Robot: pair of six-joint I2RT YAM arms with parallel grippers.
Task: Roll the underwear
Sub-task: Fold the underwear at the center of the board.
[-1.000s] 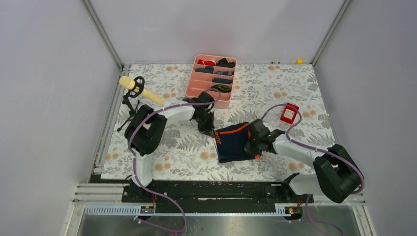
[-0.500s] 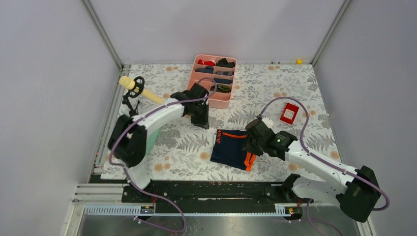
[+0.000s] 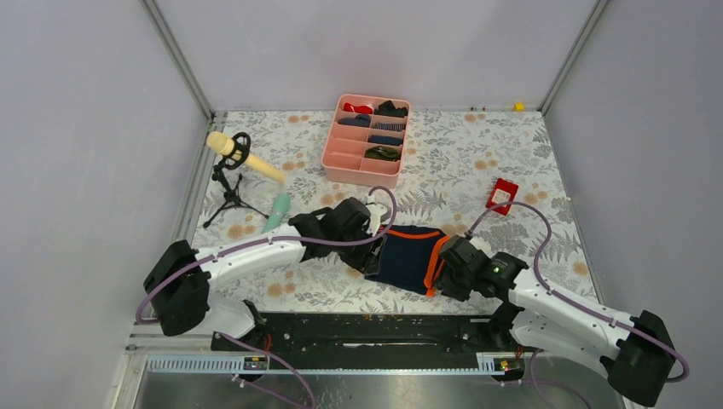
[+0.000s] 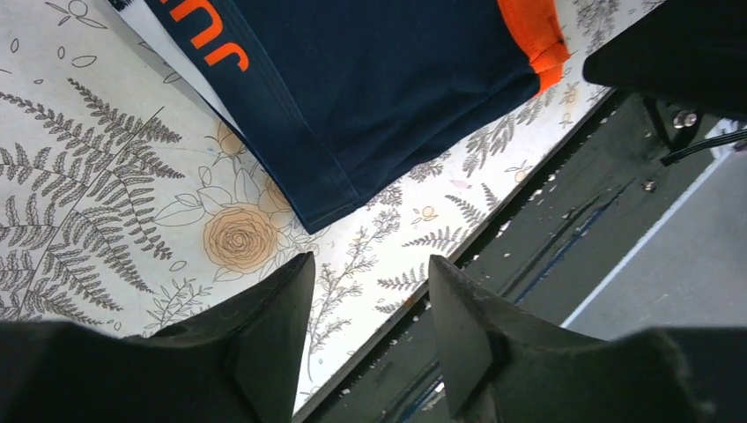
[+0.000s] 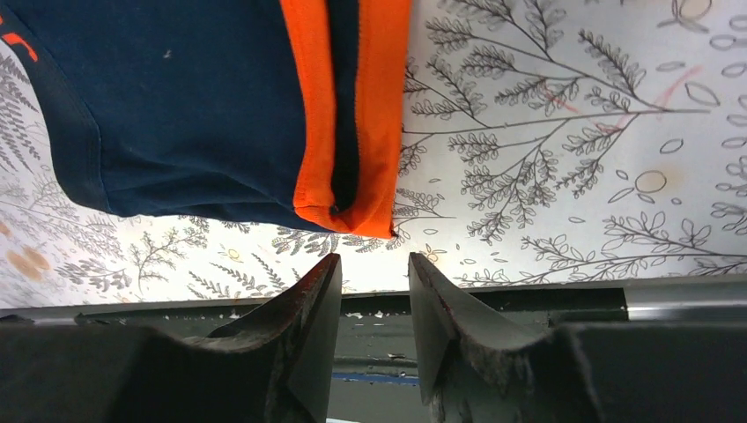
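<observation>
The underwear (image 3: 407, 258) lies flat and folded on the floral table, dark navy with an orange band along its right edge. My left gripper (image 3: 367, 254) sits at its left edge, my right gripper (image 3: 446, 273) at its orange edge. In the left wrist view the navy cloth (image 4: 379, 88) with orange lettering lies beyond the left gripper (image 4: 370, 264), which is open with only the table between its fingers. In the right wrist view the right gripper (image 5: 373, 260) is open just short of the underwear's (image 5: 203, 106) orange corner, touching nothing.
A pink tray (image 3: 326, 156) with several small rolled garments stands at the back. A microphone on a stand (image 3: 243, 158) and a teal object (image 3: 278, 211) are on the left, a red object (image 3: 501, 194) on the right. The table's near edge and black rail (image 3: 367, 328) lie close behind both grippers.
Both grippers have opened and let go of the underwear. The left arm swung away toward the tray, then came back to the cloth's left edge; the right arm drew nearer the front.
</observation>
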